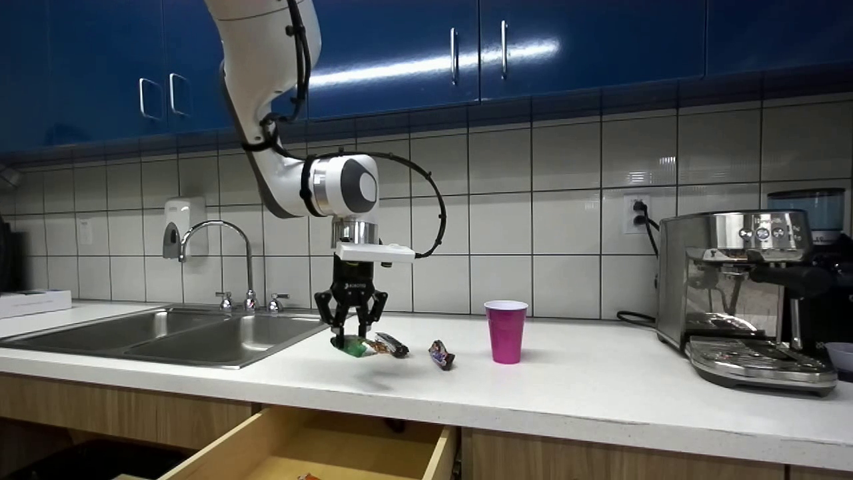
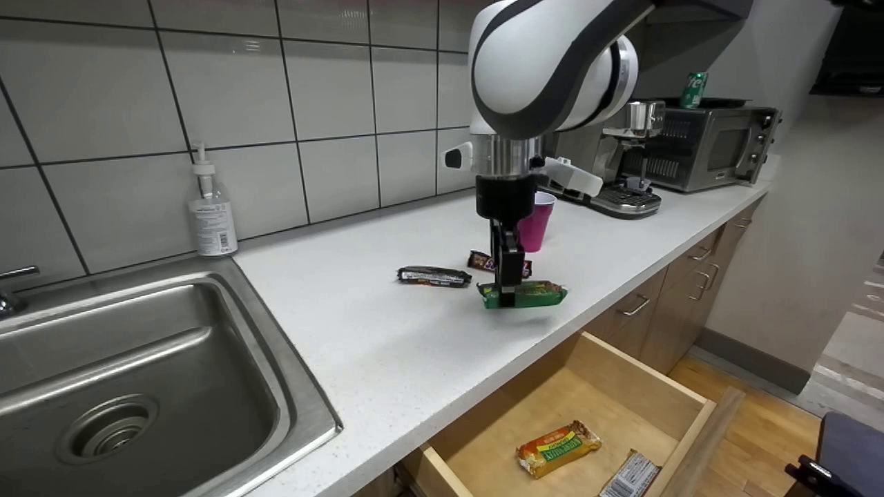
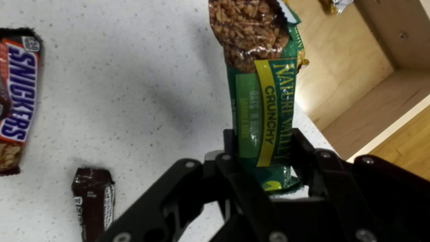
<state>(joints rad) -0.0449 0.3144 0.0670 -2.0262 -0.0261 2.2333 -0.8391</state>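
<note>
My gripper (image 3: 264,144) is shut on a green Nature Valley granola bar (image 3: 247,111), with its fingers pressing the two long sides near one end. In both exterior views the gripper (image 1: 351,333) points straight down over the counter, and the green bar (image 2: 542,295) sits at its tips. A shadow on the counter suggests the bar hangs slightly above the surface. Close by lie a dark brown wrapped bar (image 2: 434,277) and a Snickers bar (image 3: 20,90). An open wooden drawer (image 2: 621,359) is below the counter edge, holding an orange-wrapped bar (image 2: 558,449) and a white-labelled bar (image 2: 631,475).
A pink cup (image 1: 506,333) stands upright on the counter beyond the bars. The metal sink (image 2: 311,407) is at one side, with a soap bottle (image 2: 214,224) behind it. An espresso machine (image 1: 686,287) is at the far side, and a tiled wall (image 1: 566,220) runs behind.
</note>
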